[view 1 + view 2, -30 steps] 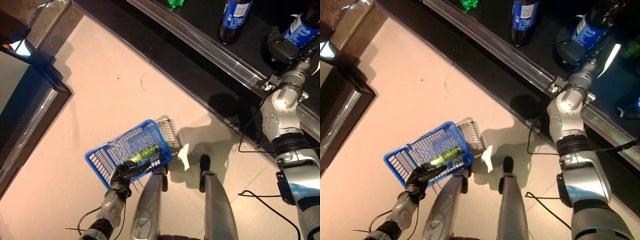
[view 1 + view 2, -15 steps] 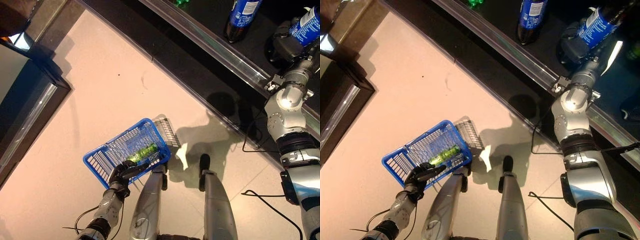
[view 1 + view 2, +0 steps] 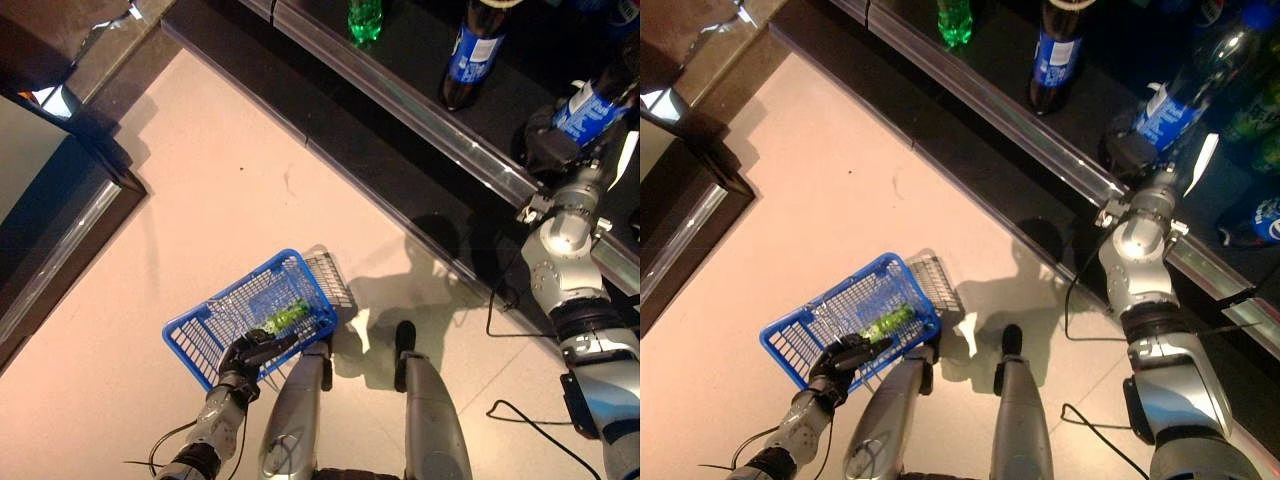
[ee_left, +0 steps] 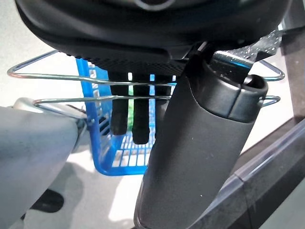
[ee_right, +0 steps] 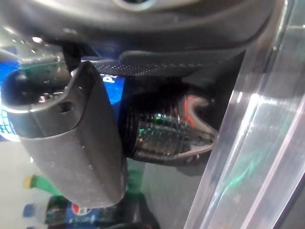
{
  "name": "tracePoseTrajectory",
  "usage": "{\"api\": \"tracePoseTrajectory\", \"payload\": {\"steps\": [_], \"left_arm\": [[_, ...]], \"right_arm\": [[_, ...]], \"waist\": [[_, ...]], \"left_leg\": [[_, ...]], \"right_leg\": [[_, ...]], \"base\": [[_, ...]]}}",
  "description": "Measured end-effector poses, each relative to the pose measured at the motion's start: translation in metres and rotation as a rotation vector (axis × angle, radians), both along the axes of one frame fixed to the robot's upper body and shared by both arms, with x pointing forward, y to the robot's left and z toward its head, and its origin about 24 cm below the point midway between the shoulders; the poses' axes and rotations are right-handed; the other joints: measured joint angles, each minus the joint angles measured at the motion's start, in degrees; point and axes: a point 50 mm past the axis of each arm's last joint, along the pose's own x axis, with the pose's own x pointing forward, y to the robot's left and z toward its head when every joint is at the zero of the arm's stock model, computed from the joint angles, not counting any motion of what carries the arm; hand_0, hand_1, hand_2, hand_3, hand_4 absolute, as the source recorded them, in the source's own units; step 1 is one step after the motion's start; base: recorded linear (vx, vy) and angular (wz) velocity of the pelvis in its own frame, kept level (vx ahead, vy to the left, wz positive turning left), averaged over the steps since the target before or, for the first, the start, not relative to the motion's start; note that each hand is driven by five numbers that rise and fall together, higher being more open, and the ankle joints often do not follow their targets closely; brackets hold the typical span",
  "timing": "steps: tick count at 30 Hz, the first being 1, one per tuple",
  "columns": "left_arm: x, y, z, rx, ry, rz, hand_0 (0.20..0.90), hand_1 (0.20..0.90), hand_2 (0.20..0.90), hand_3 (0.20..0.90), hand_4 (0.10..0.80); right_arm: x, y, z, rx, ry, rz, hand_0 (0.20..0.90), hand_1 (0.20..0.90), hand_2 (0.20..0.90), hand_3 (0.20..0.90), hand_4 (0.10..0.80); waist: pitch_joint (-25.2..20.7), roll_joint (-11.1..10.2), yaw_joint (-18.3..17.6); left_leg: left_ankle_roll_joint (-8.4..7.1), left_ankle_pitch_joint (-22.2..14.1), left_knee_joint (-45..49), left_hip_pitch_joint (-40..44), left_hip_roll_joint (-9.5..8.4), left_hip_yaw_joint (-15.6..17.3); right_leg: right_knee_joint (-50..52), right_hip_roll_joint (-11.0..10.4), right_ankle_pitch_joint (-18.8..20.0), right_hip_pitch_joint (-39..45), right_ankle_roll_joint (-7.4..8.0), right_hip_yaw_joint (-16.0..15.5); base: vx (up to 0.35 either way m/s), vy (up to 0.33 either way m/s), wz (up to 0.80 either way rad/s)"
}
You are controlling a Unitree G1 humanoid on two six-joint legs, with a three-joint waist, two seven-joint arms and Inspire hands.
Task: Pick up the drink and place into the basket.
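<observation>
A dark cola bottle with a blue label [image 3: 590, 100] stands on the black shelf at the far right. My right hand [image 3: 550, 150] is shut on its lower part; in the right wrist view the thumb [image 5: 71, 138] and curled fingers enclose the bottle's base [image 5: 162, 136]. At the lower left my left hand [image 3: 250, 352] holds a blue wire basket [image 3: 228, 290] above the floor. Its fingers [image 4: 133, 119] are curled round the metal handles [image 4: 71, 81]. A green bottle [image 3: 288, 316] lies inside the basket.
The shelf's metal front rail [image 3: 420, 115] runs diagonally across the top. Another blue-labelled cola bottle [image 3: 468, 55] and a green bottle [image 3: 365, 18] stand on the shelf, with more bottles [image 3: 1265, 215] at the far right. A dark cabinet [image 3: 50, 200] is at the left.
The whole picture has shifted, so more of the shelf shows. My left hand keeps its hold, and my right hand has closed on the cola bottle; the basket and the cola bottle have not visibly moved.
</observation>
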Motion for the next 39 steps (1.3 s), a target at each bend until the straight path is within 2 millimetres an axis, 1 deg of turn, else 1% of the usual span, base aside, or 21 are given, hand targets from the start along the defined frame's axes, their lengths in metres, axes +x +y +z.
{"api": "tracePoseTrajectory", "payload": {"steps": [1,2,4,5,6,9,12,14,17,19,21,24,26,27,29,34,36,39], "left_arm": [[-0.002,0.001,-0.001,-0.001,0.005,0.003,0.3,0.3,0.3,0.2,0.1],[-0.008,0.003,-0.005,-0.003,0.026,0.015,0.3,0.3,0.3,0.2,0.1],[-0.015,0.007,-0.009,-0.008,0.048,0.04,0.3,0.3,0.3,0.2,0.1],[-0.021,0.009,-0.011,-0.011,0.063,0.053,0.3,0.3,0.3,0.2,0.1],[-0.023,0.011,-0.012,-0.012,0.07,0.061,0.3,0.3,0.3,0.2,0.1],[-0.031,0.013,-0.017,-0.008,0.099,0.069,0.3,0.3,0.3,0.2,0.1],[-0.035,0.013,-0.018,-0.007,0.103,0.078,0.3,0.3,0.3,0.2,0.1],[-0.038,0.015,-0.019,-0.005,0.105,0.087,0.3,0.3,0.3,0.2,0.1],[-0.042,0.022,-0.016,-0.006,0.096,0.107,0.3,0.3,0.3,0.2,0.1],[-0.035,0.023,-0.006,-0.009,0.057,0.081,0.3,0.3,0.3,0.2,0.1],[-0.032,0.022,0.002,-0.015,0.018,0.054,0.3,0.3,0.3,0.2,0.1],[-0.017,0.005,0.028,-0.057,-0.091,-0.038,0.3,0.3,0.3,0.2,0.1],[-0.007,-0.007,0.044,-0.084,-0.147,-0.097,0.3,0.3,0.3,0.2,0.1],[-0.005,-0.012,0.051,-0.092,-0.168,-0.124,0.3,0.3,0.3,0.2,0.1],[-0.001,-0.019,0.061,-0.108,-0.189,-0.171,0.3,0.3,0.3,0.2,0.1],[0.001,-0.026,0.08,-0.112,-0.2,-0.257,0.3,0.3,0.3,0.2,0.1],[0.002,-0.03,0.088,-0.135,-0.215,-0.281,0.3,0.3,0.3,0.2,0.1],[0.004,-0.037,0.104,-0.171,-0.239,-0.343,0.3,0.3,0.3,0.2,0.1]], "right_arm": [[-0.001,0.0,-0.003,-0.009,0.01,0.001,0.3,0.3,0.3,0.2,0.1],[-0.007,0.002,-0.014,-0.035,0.046,0.01,0.3,0.3,0.3,0.2,0.1],[-0.012,0.008,-0.021,-0.078,0.067,0.027,0.3,0.3,0.3,0.2,0.1],[-0.015,0.012,-0.023,-0.102,0.069,0.041,0.3,0.3,0.3,0.2,0.1],[-0.016,0.014,-0.024,-0.114,0.067,0.048,0.3,0.3,0.3,0.2,0.1],[-0.022,0.021,-0.025,-0.161,0.067,0.07,0.3,0.3,0.3,0.2,0.1],[-0.028,0.028,-0.025,-0.169,0.057,0.102,0.3,0.3,0.3,0.2,0.1],[-0.033,0.036,-0.024,-0.154,0.028,0.138,0.3,0.3,0.3,0.2,0.1],[-0.042,0.054,-0.024,-0.13,-0.019,0.216,0.3,0.3,0.3,0.2,0.1],[-0.049,0.061,-0.021,-0.142,-0.038,0.27,0.3,0.3,0.3,0.2,0.1],[-0.053,0.067,-0.022,-0.147,-0.04,0.322,0.3,0.3,0.3,0.2,0.1],[-0.062,0.079,-0.03,-0.154,-0.023,0.431,0.3,0.3,0.3,0.2,0.1],[-0.067,0.083,-0.036,-0.158,0.0,0.484,0.3,0.3,0.3,0.2,0.1],[-0.069,0.085,-0.04,-0.16,0.017,0.508,0.3,0.3,0.3,0.2,0.1],[-0.075,0.088,-0.055,-0.147,0.066,0.553,0.3,0.3,0.3,0.2,0.1],[-0.09,0.099,-0.088,-0.116,0.187,0.623,0.3,0.3,0.3,0.2,0.1],[-0.093,0.104,-0.096,-0.113,0.223,0.647,0.3,0.3,0.3,0.2,0.1],[-0.095,0.113,-0.101,-0.12,0.246,0.693,0.3,0.3,0.3,0.2,0.1]], "waist": [[-0.03,-0.17,-0.06],[-0.08,-0.63,-0.1],[-0.13,-1.08,-0.62],[-0.18,-1.31,-1.1],[-0.19,-1.43,-1.29],[-0.28,-1.92,-1.79],[-0.6,-2.76,-2.0],[-1.01,-3.65,-2.22],[-1.82,-5.37,-2.93],[-2.08,-5.86,-2.84],[-2.37,-6.29,-2.83],[-2.81,-6.87,-2.64],[-2.85,-6.9,-2.53],[-2.85,-6.89,-2.48],[-3.6,-6.8,-2.51],[-4.93,-6.23,-2.78],[-5.02,-6.07,-2.8],[-5.04,-6.02,-2.71]], "left_leg": [[-0.01,0.09,-0.46,0.63,0.0,0.02],[0.04,0.32,-2.33,3.18,0.01,0.11],[0.29,0.76,-4.81,5.72,0.02,0.26],[0.45,1.01,-6.09,7.0,0.02,0.4],[0.36,1.17,-6.58,7.49,0.01,0.52],[0.79,1.55,-10.09,11.58,-0.03,1.34],[0.97,1.81,-12.58,14.8,0.16,1.49],[1.05,1.89,-14.38,16.88,0.08,1.61],[1.06,1.89,-16.54,19.65,-0.05,1.66],[1.06,1.9,-17.49,20.77,-0.06,1.72],[1.05,1.89,-18.0,21.7,-0.08,1.72],[1.03,1.82,-18.03,22.41,-0.19,1.55],[1.02,1.81,-18.04,22.52,-0.2,1.36],[1.02,1.81,-18.04,22.75,-0.22,1.36],[1.01,1.76,-18.07,22.99,-0.24,1.35],[0.98,1.73,-18.07,22.97,-0.18,1.13],[0.97,1.74,-18.07,22.99,-0.18,1.06],[0.93,1.79,-18.06,23.09,-0.17,0.73]], "right_leg": [[-0.34,-0.01,0.1,0.58,0.15,0.0],[-1.99,-0.02,0.28,3.0,0.37,-0.07],[-4.46,0.04,0.68,5.58,0.42,-0.17],[-5.96,0.09,1.27,6.98,0.83,-0.2],[-6.74,0.09,1.53,7.59,1.11,-0.19],[-11.55,0.1,3.15,12.26,1.74,-0.06],[-15.85,0.06,4.28,16.3,2.11,-0.12],[-19.04,0.1,5.2,18.92,2.33,-0.11],[-22.66,0.04,5.94,22.34,2.53,-0.14],[-24.03,0.04,6.25,23.69,2.57,-0.2],[-25.19,0.03,6.47,25.03,2.58,-0.2],[-27.0,-0.32,7.0,26.93,2.54,-0.75],[-27.55,-0.37,7.31,27.48,2.53,-1.53],[-27.7,-0.4,7.39,27.78,2.55,-1.55],[-27.88,-0.48,7.4,28.19,2.55,-1.66],[-28.22,-0.43,7.55,28.44,2.51,-1.95],[-28.22,-0.42,7.55,28.5,2.51,-2.0],[-28.23,-0.4,7.55,28.76,2.5,-2.35]], "base": [[0.086,-0.01,0.0],[0.086,-0.004,-0.01],[0.108,-0.006,-0.01],[0.067,-0.003,-0.01],[0.067,0.002,-0.06],[0.087,-0.006,-0.06],[0.095,-0.003,-0.02],[0.09,0.013,-0.02],[0.087,0.027,-0.02],[0.07,0.032,0.01],[0.05,0.033,0.04],[0.019,0.028,0.11],[0.001,0.031,0.07],[-0.003,0.039,0.03],[-0.003,0.038,0.01],[0.0,0.0,0.0],[0.0,0.0,0.0],[0.008,-0.004,0.05]]}}
